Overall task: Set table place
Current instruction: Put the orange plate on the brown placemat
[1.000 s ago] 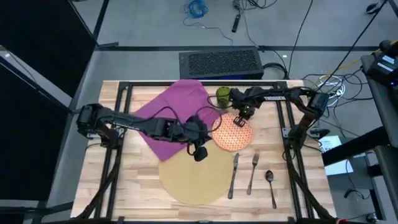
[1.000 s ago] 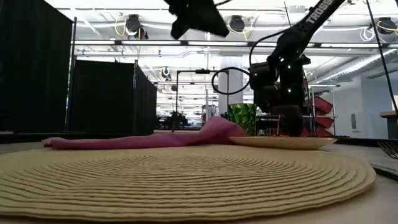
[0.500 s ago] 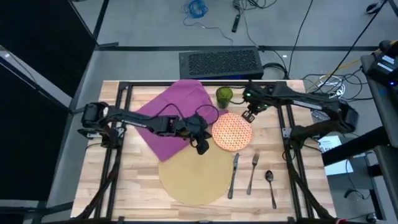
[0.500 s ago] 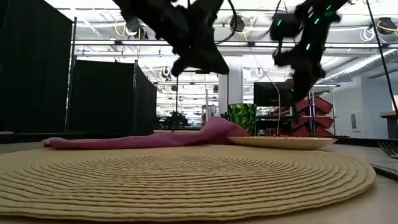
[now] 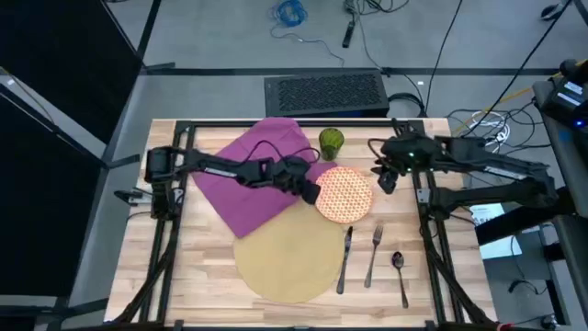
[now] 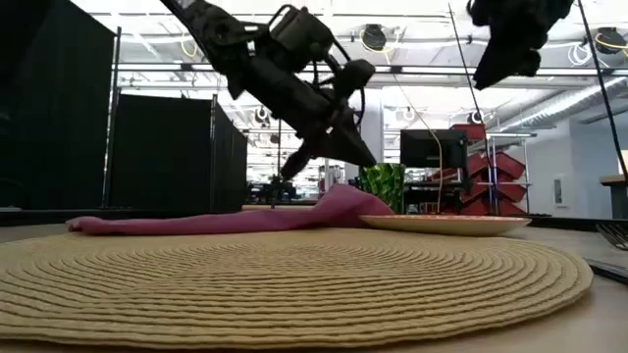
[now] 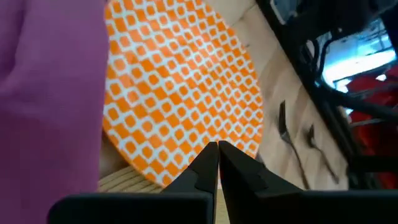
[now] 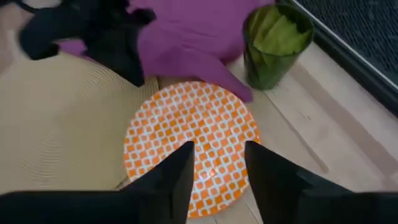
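The plate (image 5: 344, 193), red-and-cream lattice, lies flat past the far edge of the place (image 5: 292, 257), a large round tan mat; its near-left rim overlaps the mat (image 8: 74, 118). A purple napkin (image 5: 248, 175) is spread to the plate's left, one corner reaching the plate's far rim (image 8: 233, 87). My left gripper (image 5: 312, 193) hovers shut by the plate's left rim (image 7: 186, 93), raised above the table (image 6: 358, 157). My right gripper (image 5: 386, 177) hangs open, high above the table (image 6: 500, 59), to the right of the plate (image 8: 193, 143).
A green cup (image 5: 331, 141) stands just beyond the plate. Knife (image 5: 345, 259), fork (image 5: 374, 253) and spoon (image 5: 400, 274) lie side by side right of the mat. A black bar frame (image 5: 184, 129) runs along the table's edges. Bare wood shows near the right edge.
My right gripper has risen off the plate's far rim and gone toward the table's right edge. My left gripper has moved from over the mat's far edge toward the far edge and the plate's left rim. The plate has stayed in place.
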